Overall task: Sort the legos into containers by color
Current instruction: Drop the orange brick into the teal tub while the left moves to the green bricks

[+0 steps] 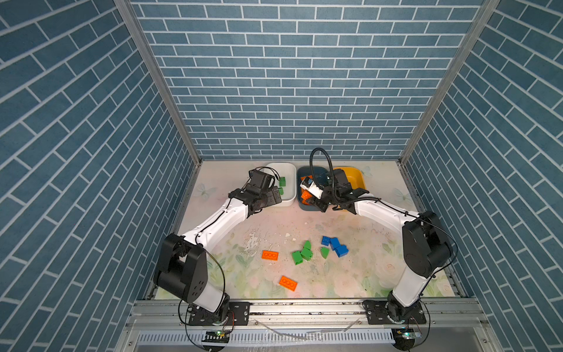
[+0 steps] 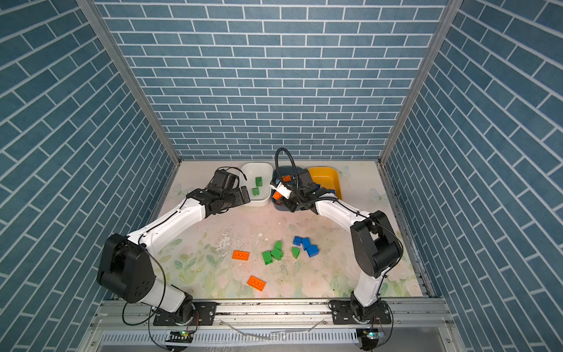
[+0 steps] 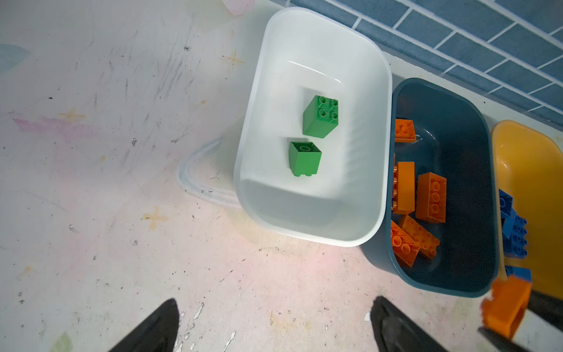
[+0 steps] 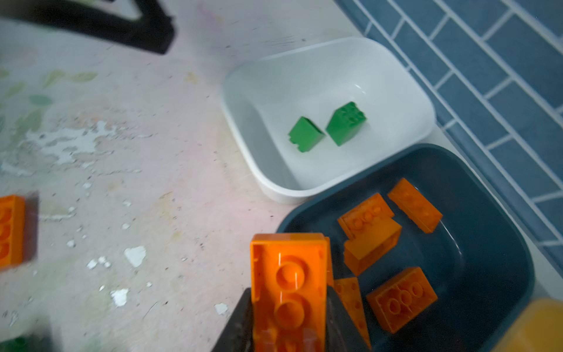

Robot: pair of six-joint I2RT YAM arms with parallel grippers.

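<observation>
The right gripper (image 4: 288, 292) is clenching a flat orange brick (image 4: 286, 265) by its long sides, hollow underside facing the wrist camera, and is hanging by the near rim of the dark teal tub (image 4: 502, 243); whether the brick is already over the tub's inside cannot be told. Several other orange bricks (image 4: 402, 298) are lying loose on that tub's floor, some tilted against each other. The left gripper (image 3: 274, 304) is standing released, its fingers spread wide and holding nothing, and is hovering over the bare table (image 1: 380, 268) just beside the near end of the white tub (image 3: 253, 100). Two green blocks (image 3: 320, 120) are sitting inside the white tub, one with its studs up and one tipped so that its hollow underside is showing. The three tubs are standing in a row along the back wall, white on the left, teal in the middle and touching it, and the yellow tub (image 3: 524, 158) on the right, where some blue bricks (image 3: 515, 231) are piling against its near wall. On the table's near half, well apart from the tubs, two orange plates (image 1: 270, 255) are lying flat, a handful of green pieces (image 1: 301, 254) are crowding together, and a tight cluster of blue blocks (image 1: 335, 245) is sitting just to their right
</observation>
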